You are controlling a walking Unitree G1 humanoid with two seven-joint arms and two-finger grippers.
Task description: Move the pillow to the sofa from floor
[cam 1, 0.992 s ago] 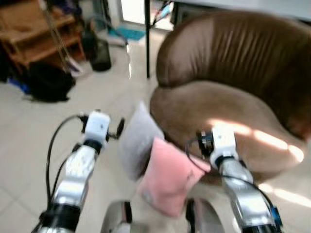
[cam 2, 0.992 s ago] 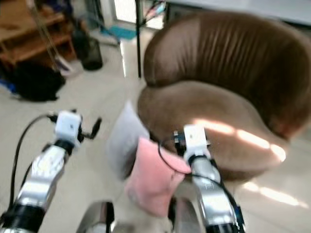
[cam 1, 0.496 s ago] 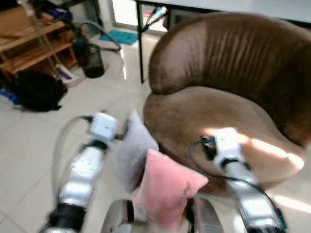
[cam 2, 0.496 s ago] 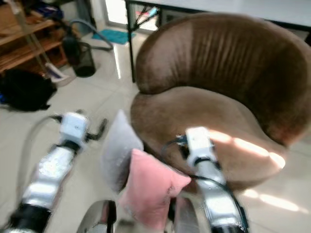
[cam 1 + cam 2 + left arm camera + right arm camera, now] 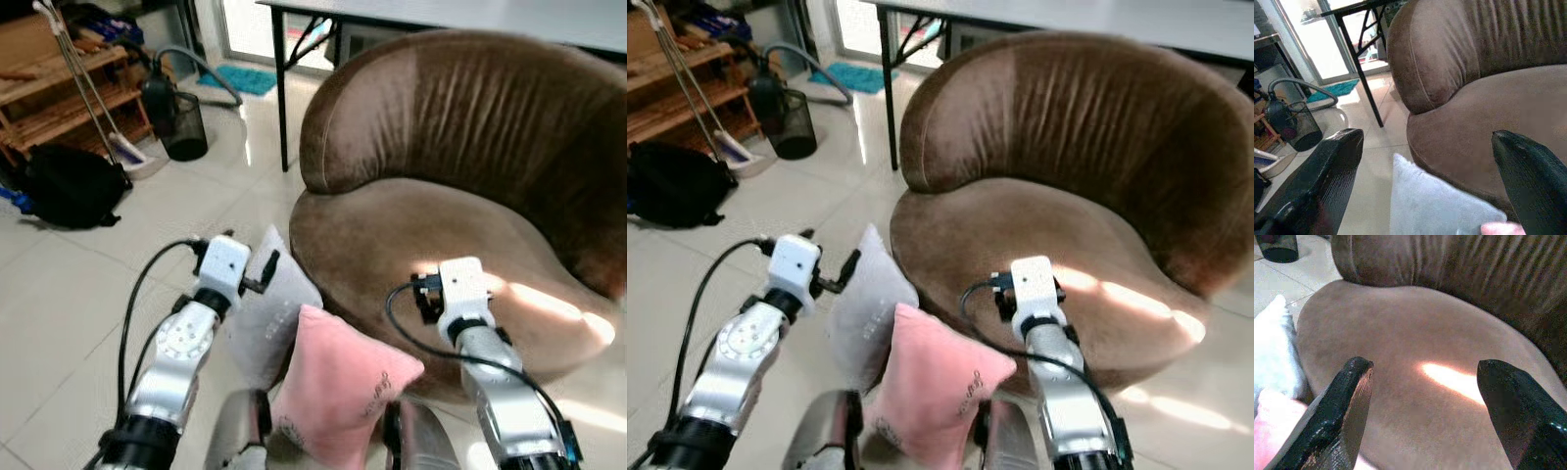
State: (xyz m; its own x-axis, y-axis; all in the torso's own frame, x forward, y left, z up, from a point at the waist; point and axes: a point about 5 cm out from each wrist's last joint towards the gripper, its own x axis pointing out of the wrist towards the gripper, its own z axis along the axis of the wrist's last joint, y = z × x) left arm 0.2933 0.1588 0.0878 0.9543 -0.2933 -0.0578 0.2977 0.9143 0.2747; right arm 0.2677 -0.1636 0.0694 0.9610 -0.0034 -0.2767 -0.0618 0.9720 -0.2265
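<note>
A pink pillow [image 5: 338,392] leans upright on the floor against the front of the round brown sofa [image 5: 441,225]. Just behind it stands a pale grey pillow [image 5: 274,308], also seen as grey pillow [image 5: 1425,205]. My left gripper [image 5: 1430,161] is open, its fingers spread above the grey pillow's top corner and facing the sofa. My right gripper [image 5: 1425,401] is open over the front of the sofa seat [image 5: 1415,357], empty. The left arm [image 5: 186,338] is left of the pillows and the right arm [image 5: 485,372] is to their right.
A black table leg [image 5: 281,88] stands left of the sofa's back. Further left are a black bin [image 5: 181,122], a black bag [image 5: 73,186] and a wooden shelf [image 5: 59,88]. Light tiled floor [image 5: 69,294] lies open on the left.
The whole picture has shifted and sharpened as the camera moved. My left wrist now sits a little closer to the grey pillow. Both pillows stay where they were.
</note>
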